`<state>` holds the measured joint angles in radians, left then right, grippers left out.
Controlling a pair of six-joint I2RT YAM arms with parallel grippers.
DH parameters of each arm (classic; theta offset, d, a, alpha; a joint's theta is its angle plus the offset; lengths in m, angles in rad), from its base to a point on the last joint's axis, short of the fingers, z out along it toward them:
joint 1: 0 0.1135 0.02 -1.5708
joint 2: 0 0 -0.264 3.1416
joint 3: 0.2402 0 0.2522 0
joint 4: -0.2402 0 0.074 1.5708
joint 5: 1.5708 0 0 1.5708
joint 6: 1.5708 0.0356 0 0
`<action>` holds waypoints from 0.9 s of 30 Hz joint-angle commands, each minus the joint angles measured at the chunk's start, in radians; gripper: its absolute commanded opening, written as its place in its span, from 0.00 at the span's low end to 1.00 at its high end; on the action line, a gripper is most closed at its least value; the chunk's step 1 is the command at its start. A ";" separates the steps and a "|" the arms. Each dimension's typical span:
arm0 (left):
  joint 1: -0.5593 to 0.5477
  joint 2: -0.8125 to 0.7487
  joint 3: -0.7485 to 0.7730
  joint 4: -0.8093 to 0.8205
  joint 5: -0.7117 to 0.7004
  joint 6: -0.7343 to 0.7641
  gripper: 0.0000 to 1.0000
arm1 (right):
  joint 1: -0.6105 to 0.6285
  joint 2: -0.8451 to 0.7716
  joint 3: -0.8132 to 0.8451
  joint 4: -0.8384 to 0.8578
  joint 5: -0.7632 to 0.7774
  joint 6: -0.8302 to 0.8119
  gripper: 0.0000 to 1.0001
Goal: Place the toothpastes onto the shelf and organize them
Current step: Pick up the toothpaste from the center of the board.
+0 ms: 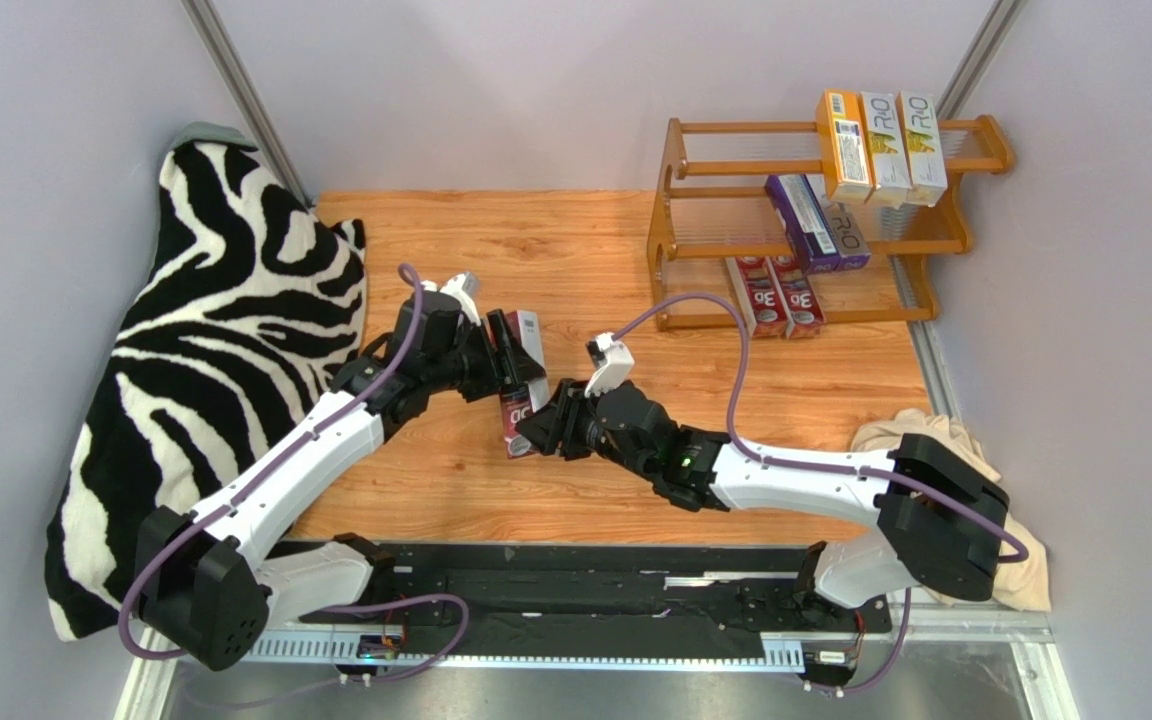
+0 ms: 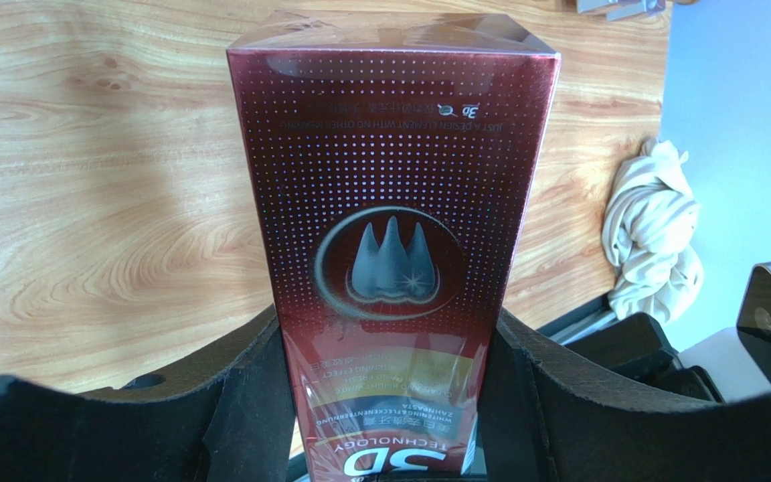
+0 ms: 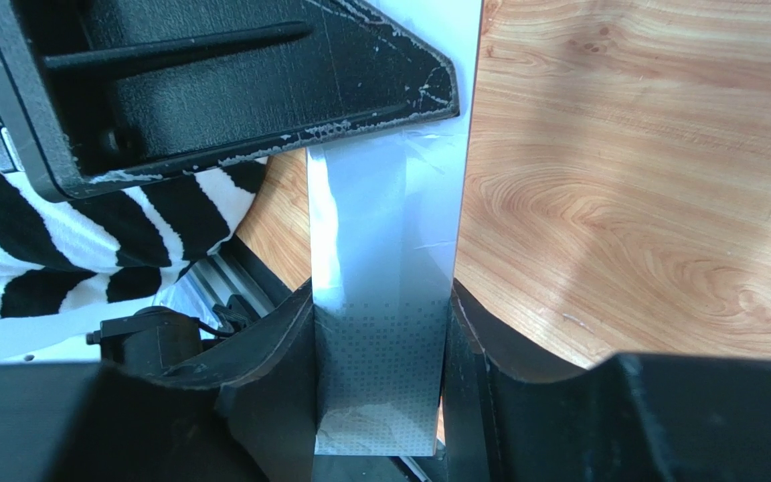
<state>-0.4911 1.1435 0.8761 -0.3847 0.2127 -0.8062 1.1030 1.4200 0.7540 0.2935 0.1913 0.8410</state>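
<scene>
- As I judge it, most of the work is done: seven cartons are already on the shelf (image 1: 663,225), at the far right of the table (image 1: 432,240)
- The top row (image 1: 883,146) has three cartons side by side, one orange and two mostly white
- The purple pair (image 1: 818,222) lies on the middle tier, the two touching each other and a little askew to the rods
- The red pair (image 1: 776,296) is on the lowest tier, side by side, with free room on its left
- The eighth one, the red carton (image 1: 516,423), is not on the shelf yet
- It is over the middle of the table, well apart from the shelf, between my two arms; I cannot tell whether it touches the wood
- My left claw (image 2: 392,351) is clamped on one end of it, with one finger on each narrow side
- My right claw (image 3: 384,331) is closed on the other end of the same carton, so both claws grip it at once
- I take this for a handover from left to right, because the shelf stands on the right arm's side
- What is left, I think: the left claw must let go, then the right arm carries the red carton to the lowest tier and sets it beside the red pair, so the colours stay together
- After that perhaps only the purple pair needs a small straightening
</scene>
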 commanded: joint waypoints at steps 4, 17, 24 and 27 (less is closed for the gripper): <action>-0.003 -0.060 0.054 0.020 0.037 0.012 0.59 | 0.001 -0.009 -0.010 -0.004 0.011 0.006 0.32; 0.014 -0.198 0.020 -0.008 -0.064 0.171 0.99 | -0.103 -0.134 -0.111 -0.043 -0.050 0.012 0.29; 0.155 -0.239 -0.153 0.307 0.407 0.158 0.99 | -0.244 -0.311 -0.200 -0.017 -0.309 -0.061 0.30; 0.203 -0.205 -0.282 0.663 0.601 0.017 0.99 | -0.278 -0.392 -0.194 -0.057 -0.430 -0.109 0.30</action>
<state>-0.3351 0.8963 0.7292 -0.1642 0.4580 -0.6746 0.8562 1.1347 0.5430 0.1833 -0.0341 0.8131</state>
